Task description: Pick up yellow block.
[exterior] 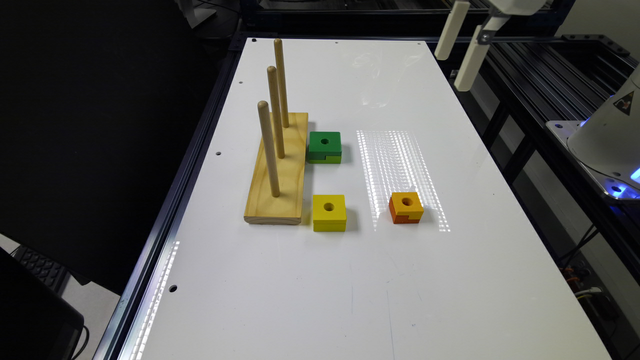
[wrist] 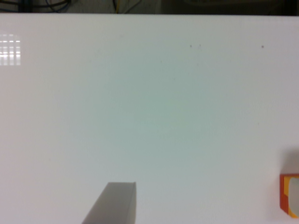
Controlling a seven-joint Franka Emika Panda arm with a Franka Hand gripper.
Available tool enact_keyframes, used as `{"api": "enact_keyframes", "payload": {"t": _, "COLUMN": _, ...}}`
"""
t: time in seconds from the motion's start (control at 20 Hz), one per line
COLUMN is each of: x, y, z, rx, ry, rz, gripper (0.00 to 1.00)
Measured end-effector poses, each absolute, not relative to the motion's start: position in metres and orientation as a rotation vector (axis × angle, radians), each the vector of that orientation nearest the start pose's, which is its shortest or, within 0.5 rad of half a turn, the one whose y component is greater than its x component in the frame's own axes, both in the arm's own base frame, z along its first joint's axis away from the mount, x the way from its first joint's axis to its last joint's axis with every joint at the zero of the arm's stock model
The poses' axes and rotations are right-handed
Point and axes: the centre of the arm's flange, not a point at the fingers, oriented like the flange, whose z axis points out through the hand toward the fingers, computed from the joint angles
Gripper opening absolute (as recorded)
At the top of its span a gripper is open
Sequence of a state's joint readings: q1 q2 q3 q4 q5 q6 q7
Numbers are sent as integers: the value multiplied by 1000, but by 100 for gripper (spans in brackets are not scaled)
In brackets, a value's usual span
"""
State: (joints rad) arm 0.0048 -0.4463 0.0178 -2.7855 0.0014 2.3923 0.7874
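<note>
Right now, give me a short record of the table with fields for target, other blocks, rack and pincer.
target: solid yellow square wooden block with a round hole, flat on the white table, just off the rack's near end
other blocks: green square block beside the rack; orange square block toward the exterior view's right of the yellow block
rack: pale wooden base with three upright pegs
pincer: raised beyond the table's far right corner, holding nothing

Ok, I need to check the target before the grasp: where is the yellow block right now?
In the exterior view the yellow block sits on the white table, just right of the wooden peg base, with the green block behind it and the orange block to its right.
</note>
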Motion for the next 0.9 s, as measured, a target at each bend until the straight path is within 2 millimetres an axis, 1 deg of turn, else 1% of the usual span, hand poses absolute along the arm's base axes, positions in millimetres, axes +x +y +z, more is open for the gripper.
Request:
{"api": "enact_keyframes", "payload": {"t": 0.2, "x": 378, "y": 9, "z": 342, "rx": -2903, "ry": 1169, "rz": -67, "gripper": 100}}
{"api": "enact_keyframes", "payload": {"t": 0.45, "x": 385, "y": 13, "z": 343, "rx": -2902, "ry": 1166, "rz": -64, "gripper": 100}}
{"api": "enact_keyframes", "payload": {"t": 0.65, "x": 391, "y": 21, "z": 345, "rx": -2901, "ry": 1167, "rz": -70, "gripper": 100}}
{"api": "enact_keyframes", "payload": {"t": 0.9, "x": 404, "y": 35, "z": 346, "rx": -2904, "ry": 1171, "rz": -74, "gripper": 100}}
